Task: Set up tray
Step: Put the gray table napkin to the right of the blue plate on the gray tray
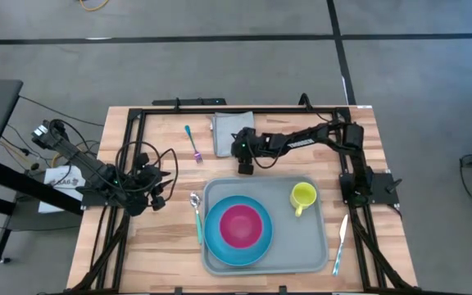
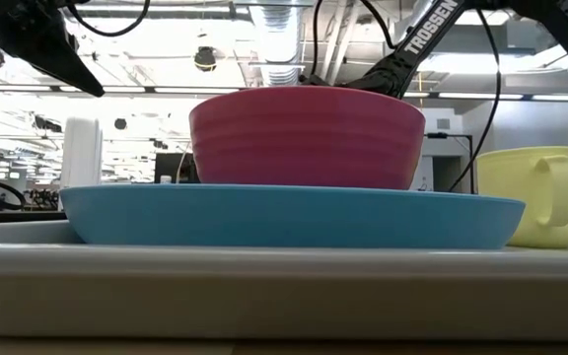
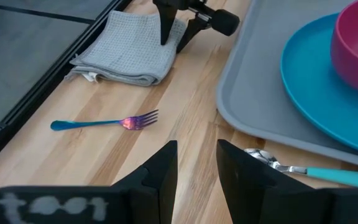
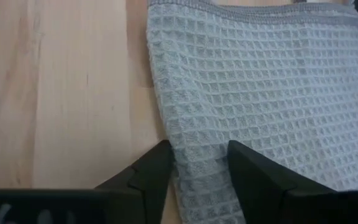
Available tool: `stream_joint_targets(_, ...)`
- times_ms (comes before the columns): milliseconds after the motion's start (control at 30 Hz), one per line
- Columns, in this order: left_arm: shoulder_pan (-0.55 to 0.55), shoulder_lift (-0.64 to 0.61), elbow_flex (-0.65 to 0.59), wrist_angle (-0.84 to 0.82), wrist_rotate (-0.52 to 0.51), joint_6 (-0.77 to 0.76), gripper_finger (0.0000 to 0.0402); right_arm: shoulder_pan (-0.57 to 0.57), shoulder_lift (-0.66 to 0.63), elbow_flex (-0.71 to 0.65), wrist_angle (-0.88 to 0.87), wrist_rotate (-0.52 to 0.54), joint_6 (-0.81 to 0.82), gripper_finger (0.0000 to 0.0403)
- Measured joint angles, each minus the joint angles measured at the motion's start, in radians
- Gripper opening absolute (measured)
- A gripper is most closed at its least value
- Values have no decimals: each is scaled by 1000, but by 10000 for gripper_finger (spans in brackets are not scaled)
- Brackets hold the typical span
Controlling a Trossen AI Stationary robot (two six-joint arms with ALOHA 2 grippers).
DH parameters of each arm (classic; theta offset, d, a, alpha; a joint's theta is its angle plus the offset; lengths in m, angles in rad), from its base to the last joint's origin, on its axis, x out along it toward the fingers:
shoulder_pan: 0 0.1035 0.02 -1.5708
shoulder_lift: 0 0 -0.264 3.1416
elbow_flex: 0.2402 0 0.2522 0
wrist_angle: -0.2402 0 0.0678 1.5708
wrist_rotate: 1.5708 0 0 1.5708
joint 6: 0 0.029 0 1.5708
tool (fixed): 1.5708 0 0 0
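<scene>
The grey tray (image 1: 306, 246) lies on the table's near middle and carries a blue plate (image 1: 216, 244), a pink bowl (image 1: 240, 225) and a yellow mug (image 1: 303, 195). A folded grey waffle napkin (image 1: 226, 131) lies flat on the wood beyond the tray. My right gripper (image 1: 245, 166) is open and points down at the napkin's near right corner (image 4: 197, 143); one finger stands by the edge and one over the cloth. My left gripper (image 3: 196, 168) is open and hovers left of the tray, near the spoon (image 3: 291, 168). My right gripper comes at the napkin's near right corner (image 3: 174, 50) from above, with its fingertips (image 4: 157, 168) down at the cloth. Whether they touch it, I cannot tell. The napkin lies flat on the table.
A fork with a blue handle (image 1: 193, 143) lies left of the napkin. The teal-handled spoon (image 1: 197, 211) lies along the tray's left rim, and a knife (image 1: 340, 242) along its right rim. A black frame runs round the table's edges. Bare wood shows between fork and tray.
</scene>
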Motion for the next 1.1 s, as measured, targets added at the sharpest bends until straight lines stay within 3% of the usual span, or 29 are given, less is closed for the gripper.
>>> stream_joint_targets(300,0,0,0,1,0,0,103,19,3,-1,-17,58,44,12)
stream_joint_targets(467,0,0,0,2,0,-1,103,60,-24,7,-86,177,20,8)
stream_joint_targets(567,0,0,0,2,1,-1,103,89,-70,62,-233,209,16,5)
stream_joint_targets(933,0,0,1,9,2,-1,103,232,-241,170,-753,207,212,2)
stream_joint_targets(1100,0,0,1,9,3,-6,103,280,-335,171,-918,163,395,1)
